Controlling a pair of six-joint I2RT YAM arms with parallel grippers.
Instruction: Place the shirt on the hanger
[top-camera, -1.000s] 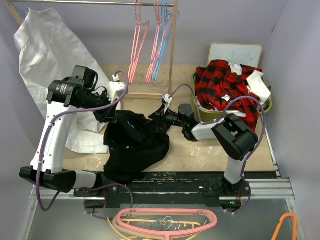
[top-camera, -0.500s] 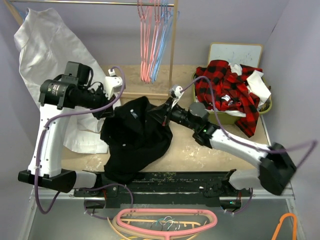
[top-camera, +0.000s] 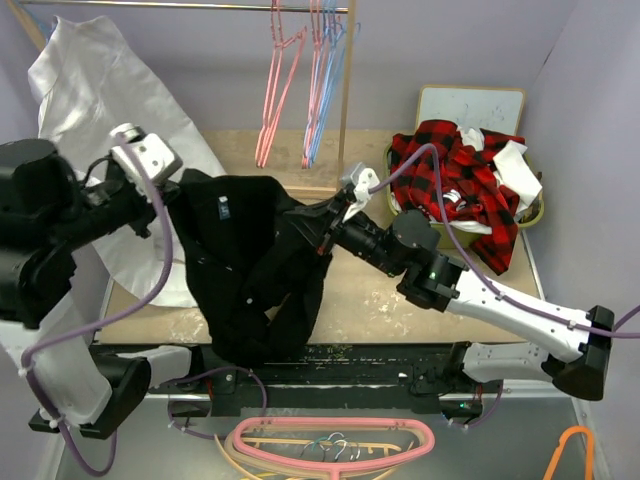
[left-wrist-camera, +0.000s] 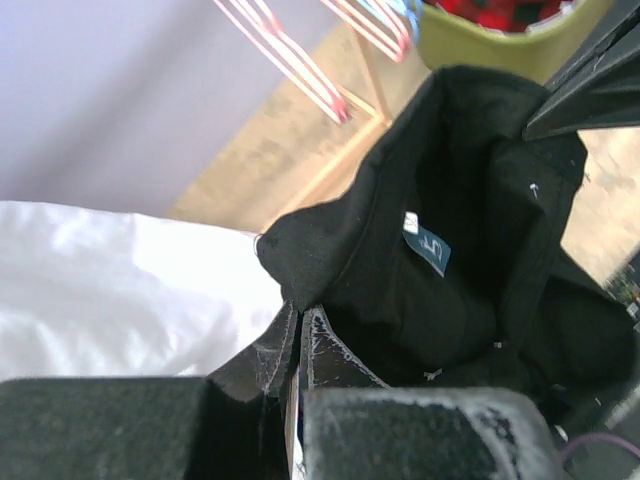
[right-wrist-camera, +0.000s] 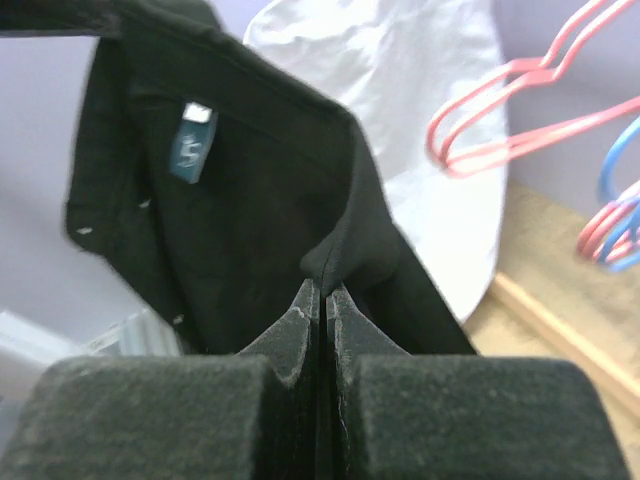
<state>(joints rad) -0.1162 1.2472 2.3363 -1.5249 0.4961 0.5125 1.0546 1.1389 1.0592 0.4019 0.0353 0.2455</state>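
You have the shirt (top-camera: 255, 265) up off the table, and that is about as far as the job has gone: nothing of it is on the hanger (right-wrist-camera: 607, 165) yet. Your left claw (left-wrist-camera: 298, 325) is clamped shut on the collar edge. The fabric runs from its tips across to your right claw (right-wrist-camera: 322, 300), whose fingers are pressed together on a fold of the other collar side. Between the two claws the neck opening is spread, with the label showing just beyond each pair of tips, and the body and sleeves hang below both claws towards the table's near edge. The hanger is among the pink hangers (top-camera: 275, 90) on the rail (top-camera: 180, 6), above and beyond the right claw and well apart from it. I judge that bringing the hanger and the open collar together is all still to do. As for pose, your left arm is raised high, its wrist turned inward, with the white cloth (top-camera: 90, 90) just behind that claw. Your right arm stretches long and low from its base, reaching up to the collar.
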